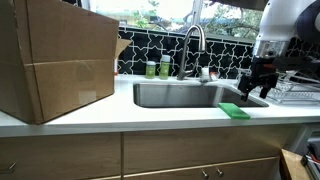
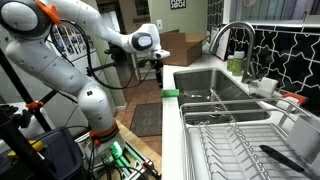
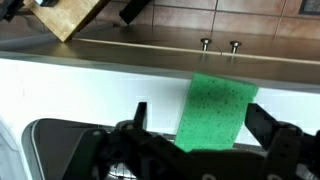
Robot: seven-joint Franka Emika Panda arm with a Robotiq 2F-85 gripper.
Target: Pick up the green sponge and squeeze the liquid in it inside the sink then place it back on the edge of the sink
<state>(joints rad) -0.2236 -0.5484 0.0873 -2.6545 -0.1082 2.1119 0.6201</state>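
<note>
The green sponge (image 1: pixel 235 110) lies flat on the white counter strip at the front edge of the sink (image 1: pixel 180 95). It also shows in an exterior view (image 2: pixel 171 93) and in the wrist view (image 3: pixel 215 108). The sink is a steel basin with a tall curved faucet (image 1: pixel 193 45); it also shows in an exterior view (image 2: pixel 215 85) and in the wrist view (image 3: pixel 150 50). My gripper (image 1: pixel 262 85) hangs above the sponge, apart from it, and also shows in an exterior view (image 2: pixel 157 68). In the wrist view my gripper (image 3: pixel 200 125) is open and empty, with the sponge lying between its two fingers.
A large cardboard box (image 1: pixel 55 60) stands on the counter beside the sink. Two small green bottles (image 1: pixel 157 68) stand behind the basin. A wire dish rack (image 2: pixel 235 140) sits on the counter next to the sink. The robot's base and cables (image 2: pixel 90 140) stand on a raised wooden surface.
</note>
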